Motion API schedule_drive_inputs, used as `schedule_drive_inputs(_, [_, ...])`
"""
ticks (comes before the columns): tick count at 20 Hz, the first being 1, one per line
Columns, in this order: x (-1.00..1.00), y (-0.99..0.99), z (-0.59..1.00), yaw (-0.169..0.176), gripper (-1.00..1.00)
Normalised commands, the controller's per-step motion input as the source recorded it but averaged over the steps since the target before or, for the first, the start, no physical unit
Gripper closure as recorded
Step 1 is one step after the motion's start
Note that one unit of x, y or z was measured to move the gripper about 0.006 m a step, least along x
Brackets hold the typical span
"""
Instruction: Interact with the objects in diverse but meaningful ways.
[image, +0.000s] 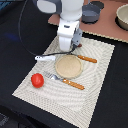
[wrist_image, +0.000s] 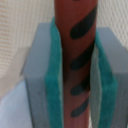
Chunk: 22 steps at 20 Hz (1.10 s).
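Your sausage stick (wrist_image: 75, 60), brown-red with dark grill stripes, sits lengthwise between the green pads (wrist_image: 54, 85), and the gripper (wrist_image: 75, 70) is clamped on it so it stays put. In the exterior view the arm hovers over the far edge of the placemat (image: 95, 85), just behind the round plate (image: 68, 66). The tomato (image: 37, 80) lies near the mat's corner on the exterior view's left, the fork (image: 65, 81) beside the plate.

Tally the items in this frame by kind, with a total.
Toy food: 3 (red tomato, white piece, striped sausage in the gripper)
Orange-handled utensils: 2 (fork, knife)
Vessels: 3 (tan plate, grey pot, bowl)
Total: 8
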Motion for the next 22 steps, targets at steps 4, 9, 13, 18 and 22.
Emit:
schedule_drive_inputs(4, [0.45, -0.13, 0.82, -0.001, 1.0])
schedule_drive_inputs(9, [0.57, -0.41, 0.46, -0.02, 1.0])
schedule_drive_inputs(13, [0.61, -0.61, 0.19, -0.014, 1.0])
schedule_drive_inputs(18, [0.52, -0.71, 0.01, -0.002, 1.0])
schedule_drive_inputs(22, [0.49, -0.73, -0.01, -0.001, 1.0])
